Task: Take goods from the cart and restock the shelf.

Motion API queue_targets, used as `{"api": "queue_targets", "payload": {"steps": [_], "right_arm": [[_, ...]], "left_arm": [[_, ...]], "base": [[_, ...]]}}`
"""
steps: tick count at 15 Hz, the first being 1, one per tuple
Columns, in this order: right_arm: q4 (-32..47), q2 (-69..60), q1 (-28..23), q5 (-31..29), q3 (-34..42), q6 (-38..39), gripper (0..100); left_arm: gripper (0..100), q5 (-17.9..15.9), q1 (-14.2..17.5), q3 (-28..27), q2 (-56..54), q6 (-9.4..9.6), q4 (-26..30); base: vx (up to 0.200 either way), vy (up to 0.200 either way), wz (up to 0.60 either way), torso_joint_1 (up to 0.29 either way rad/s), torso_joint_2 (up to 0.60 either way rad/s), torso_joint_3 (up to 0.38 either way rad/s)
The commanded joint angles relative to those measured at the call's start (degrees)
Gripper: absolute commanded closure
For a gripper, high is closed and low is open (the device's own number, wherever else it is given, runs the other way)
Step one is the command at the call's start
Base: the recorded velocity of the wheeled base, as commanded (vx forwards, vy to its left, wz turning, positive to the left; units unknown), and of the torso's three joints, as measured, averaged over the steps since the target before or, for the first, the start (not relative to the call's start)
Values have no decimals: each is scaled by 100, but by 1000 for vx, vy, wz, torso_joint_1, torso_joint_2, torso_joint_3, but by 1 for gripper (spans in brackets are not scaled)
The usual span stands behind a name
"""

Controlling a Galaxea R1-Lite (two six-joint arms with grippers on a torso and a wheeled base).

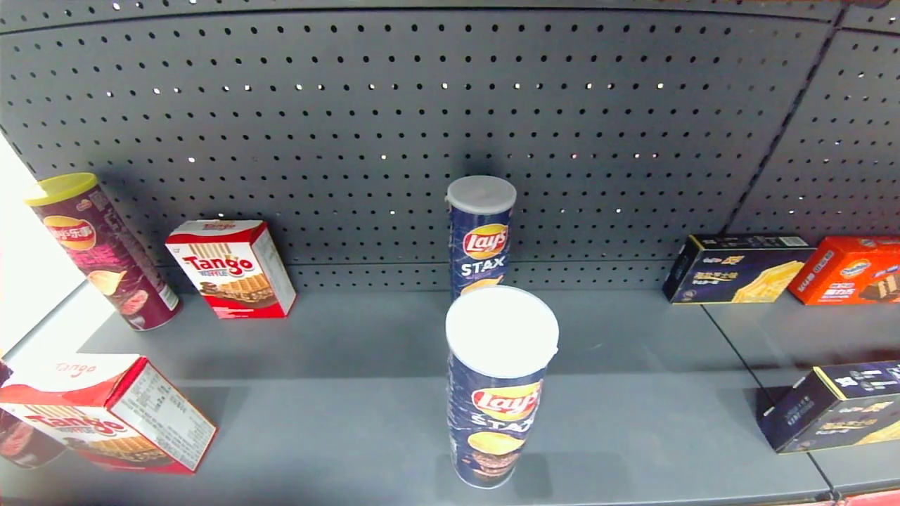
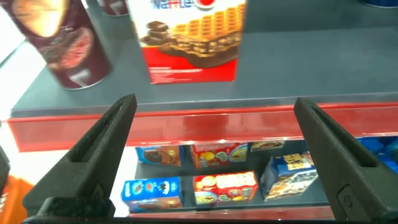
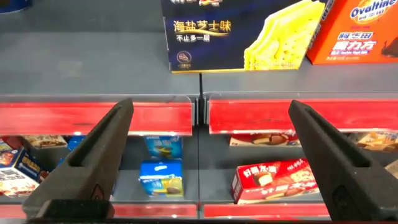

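On the grey shelf [image 1: 351,365] two blue chip cans stand one behind the other in the middle, the front can [image 1: 500,393] near the edge and the rear can [image 1: 481,235] by the pegboard. My left gripper [image 2: 211,180] is open and holds nothing. It sits just below the shelf's front edge, facing a red wafer box [image 2: 189,43] and a maroon chip can [image 2: 65,43]. My right gripper [image 3: 211,174] is open too, level with the red price strip [image 3: 155,117], below a dark blue biscuit box [image 3: 242,34] and an orange box [image 3: 357,31].
At the shelf's left are a maroon can [image 1: 105,253], a wafer box [image 1: 232,268] and another wafer box [image 1: 112,414] at the front. To the right lie a dark box [image 1: 738,268], an orange box [image 1: 851,270] and a front dark box [image 1: 837,406]. A lower shelf [image 3: 199,186] holds several snack boxes.
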State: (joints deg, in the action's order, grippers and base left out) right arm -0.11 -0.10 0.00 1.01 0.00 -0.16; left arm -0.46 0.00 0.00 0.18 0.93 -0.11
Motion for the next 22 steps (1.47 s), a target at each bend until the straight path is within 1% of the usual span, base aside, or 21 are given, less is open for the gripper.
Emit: {"api": "queue_targets", "payload": {"steps": [1,9,11,18,20,22], "right_arm": [[2,10,0,4,0,-2,0],[2,10,0,4,0,-2,0],[2,10,0,4,0,-2,0],[2,10,0,4,0,-2,0],[2,10,0,4,0,-2,0],[2,10,0,4,0,-2,0]], "left_arm": [[0,2,0,0,8,-5,2],[0,11,0,0,8,-5,2],[0,11,9,0,8,-31,2],[0,11,0,0,8,-31,2],[0,46,0,0,8,-66,2],[0,38,9,0,8,-57,2]], "base": [[0,0,0,0,0,0],[0,0,0,0,0,0],[0,-200,0,7,2,2],[0,0,0,0,0,0],[-200,0,0,2,3,2],[0,0,0,0,0,0]]}}
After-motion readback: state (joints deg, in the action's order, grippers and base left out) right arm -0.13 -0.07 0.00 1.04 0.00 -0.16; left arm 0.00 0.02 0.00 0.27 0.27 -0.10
